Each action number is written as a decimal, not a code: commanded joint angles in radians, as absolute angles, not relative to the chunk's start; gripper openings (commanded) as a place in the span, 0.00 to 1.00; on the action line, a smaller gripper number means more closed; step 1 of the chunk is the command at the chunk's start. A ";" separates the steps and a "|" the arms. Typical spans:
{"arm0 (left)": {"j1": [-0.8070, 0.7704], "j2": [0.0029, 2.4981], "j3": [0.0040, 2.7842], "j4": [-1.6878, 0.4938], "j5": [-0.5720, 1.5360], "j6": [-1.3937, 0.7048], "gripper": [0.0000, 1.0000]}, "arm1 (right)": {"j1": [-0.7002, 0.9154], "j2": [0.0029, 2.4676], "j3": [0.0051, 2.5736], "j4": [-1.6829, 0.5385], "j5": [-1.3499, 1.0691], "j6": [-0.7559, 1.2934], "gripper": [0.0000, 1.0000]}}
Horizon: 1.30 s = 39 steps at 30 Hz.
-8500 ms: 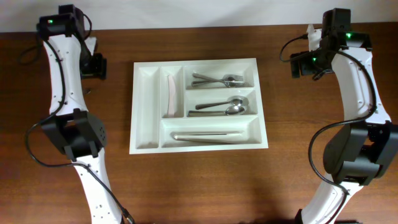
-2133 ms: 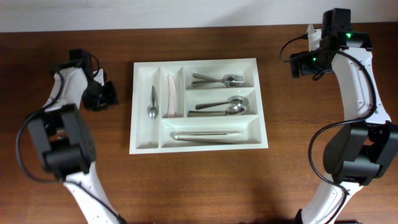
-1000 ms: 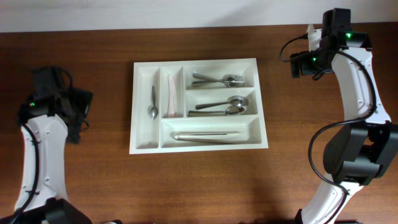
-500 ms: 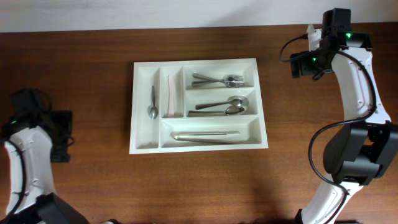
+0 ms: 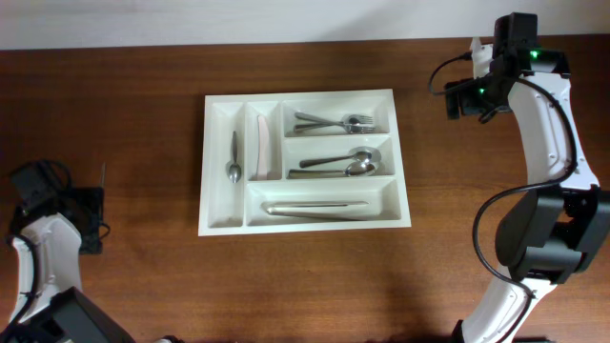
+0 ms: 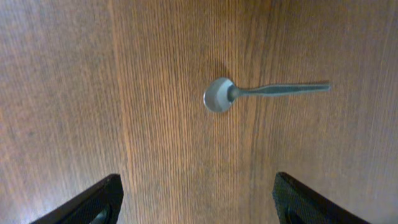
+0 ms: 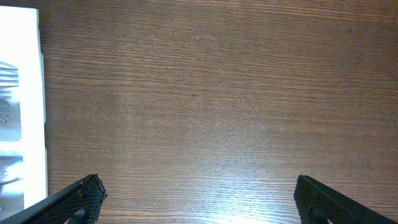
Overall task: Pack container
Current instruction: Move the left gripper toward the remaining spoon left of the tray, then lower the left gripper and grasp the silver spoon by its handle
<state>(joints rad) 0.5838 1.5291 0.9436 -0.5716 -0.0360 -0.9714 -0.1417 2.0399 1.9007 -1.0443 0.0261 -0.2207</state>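
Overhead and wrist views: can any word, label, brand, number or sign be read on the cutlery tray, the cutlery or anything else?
None: no text can be read in any view.
The container: plain white, no label visible.
The forks and spoons in it: too small to tell whether they bear a stamp.
The loose spoon in the left wrist view: no marking visible.

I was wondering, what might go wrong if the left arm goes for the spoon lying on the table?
1. The loose spoon lies flat on the table, its handle running along the line between the fingers of the open left gripper, so closing may push it rather than pinch it.
2. The leftmost compartment of the container already holds a small spoon; a second dropped there could land crosswise.
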 commanded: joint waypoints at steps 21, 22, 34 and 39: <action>0.613 1.532 0.655 -0.028 0.002 -0.853 1.00 | -0.138 2.020 1.903 -1.044 0.027 -0.229 0.99; 0.613 1.533 0.653 -0.010 0.000 -0.838 1.00 | -0.138 2.020 1.903 -1.044 0.027 -0.229 0.99; 0.613 1.679 0.653 0.081 -0.022 -0.828 0.95 | -0.138 2.020 1.903 -1.044 0.027 -0.229 0.99; 0.612 1.733 0.653 0.126 -0.018 -0.829 0.62 | -0.138 2.020 1.903 -1.044 0.027 -0.229 0.99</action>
<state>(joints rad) 0.6067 1.6718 0.6708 0.1299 -0.0277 -0.8333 -0.1417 2.0399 1.9007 -1.0443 0.0261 -0.2214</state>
